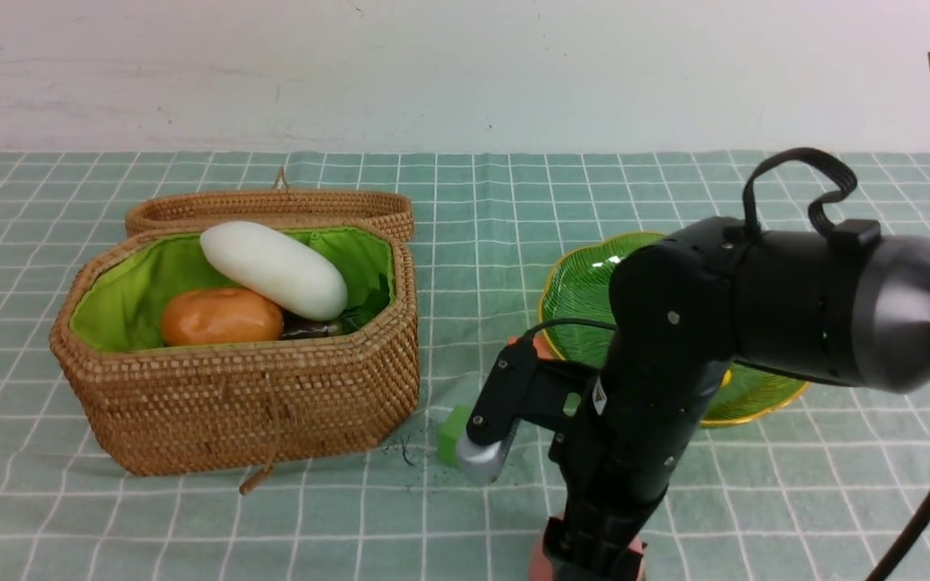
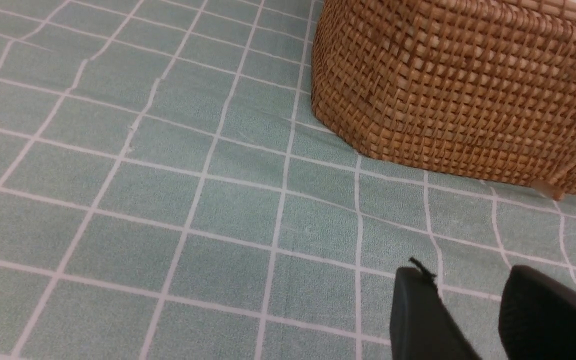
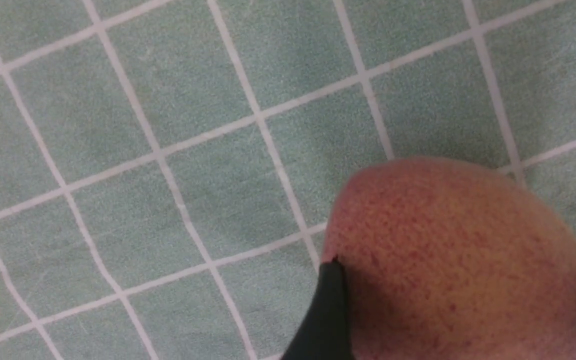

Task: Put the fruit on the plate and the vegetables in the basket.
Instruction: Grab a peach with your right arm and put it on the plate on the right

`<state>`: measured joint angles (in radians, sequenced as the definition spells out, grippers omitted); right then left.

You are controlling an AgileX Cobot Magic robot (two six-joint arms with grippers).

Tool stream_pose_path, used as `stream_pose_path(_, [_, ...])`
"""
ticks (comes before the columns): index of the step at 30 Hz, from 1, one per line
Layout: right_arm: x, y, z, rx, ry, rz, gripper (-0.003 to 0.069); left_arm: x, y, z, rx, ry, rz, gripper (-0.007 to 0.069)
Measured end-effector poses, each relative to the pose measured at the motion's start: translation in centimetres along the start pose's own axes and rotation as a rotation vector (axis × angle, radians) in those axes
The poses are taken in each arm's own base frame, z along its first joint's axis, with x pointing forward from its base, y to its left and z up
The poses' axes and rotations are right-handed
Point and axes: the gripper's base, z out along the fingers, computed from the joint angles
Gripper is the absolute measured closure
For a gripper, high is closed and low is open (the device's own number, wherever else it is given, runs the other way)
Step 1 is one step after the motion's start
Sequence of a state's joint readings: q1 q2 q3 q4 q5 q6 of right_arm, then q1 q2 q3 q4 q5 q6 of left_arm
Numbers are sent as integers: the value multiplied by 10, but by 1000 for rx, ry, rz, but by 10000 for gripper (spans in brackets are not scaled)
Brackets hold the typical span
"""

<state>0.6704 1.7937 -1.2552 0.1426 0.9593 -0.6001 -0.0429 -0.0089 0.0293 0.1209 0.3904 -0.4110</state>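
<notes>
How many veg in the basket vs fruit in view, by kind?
Vegetables in basket: 3 (radish, potato, eggplant, barely showing)
Fruit: 2 (peach in right gripper; lemon, mostly hidden by the arm)
Total: 5

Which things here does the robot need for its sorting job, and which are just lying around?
For the job:
- basket
- white radish
- potato
- plate
- peach, between the right gripper fingers

Just lying around:
- green foam cube
- checked tablecloth
</notes>
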Motion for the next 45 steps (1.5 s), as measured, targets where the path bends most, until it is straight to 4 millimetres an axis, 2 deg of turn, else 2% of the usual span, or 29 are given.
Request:
stream_pose_path(11, [5, 0, -14, 51, -5, -31, 43, 0, 0, 0, 0, 0, 0, 386])
stream_pose_path(17, [5, 0, -16, 54, -9, -33, 43, 0, 0, 0, 0, 0, 0, 386])
stream_pose_path(20, [6, -3, -16, 57, -17, -21, 43, 0, 0, 0, 0, 0, 0, 386])
stream_pose_path(25, [15, -19, -19, 54, -41, 57, 45, 0, 0, 0, 0, 0, 0, 386])
stream_pose_path(26, [19, -28, -21, 59, -58, 95, 46, 0, 0, 0, 0, 0, 0, 386])
stream_pose_path(28, [21, -33, -22, 66, -70, 114, 46, 0, 0, 0, 0, 0, 0, 386])
stream_pose_path(30, [26, -46, -32, 91, -113, 164, 46, 0, 0, 0, 0, 0, 0, 386])
stream_pose_path(31, [26, -47, -33, 93, -115, 164, 46, 0, 0, 0, 0, 0, 0, 386])
stream_pose_path(34, [24, -71, -58, 151, -219, 232, 46, 0, 0, 0, 0, 0, 0, 386])
stream_pose_path(38, [23, -90, -76, 216, -306, 274, 46, 0, 0, 0, 0, 0, 0, 386])
stream_pose_path(40, [24, -112, -91, 290, -394, 321, 46, 0, 0, 0, 0, 0, 0, 386])
stream_pose_path(43, [26, -137, -92, 343, -474, 388, 46, 0, 0, 0, 0, 0, 0, 386])
stream_pose_path(45, [26, -152, -84, 364, -514, 433, 46, 0, 0, 0, 0, 0, 0, 386])
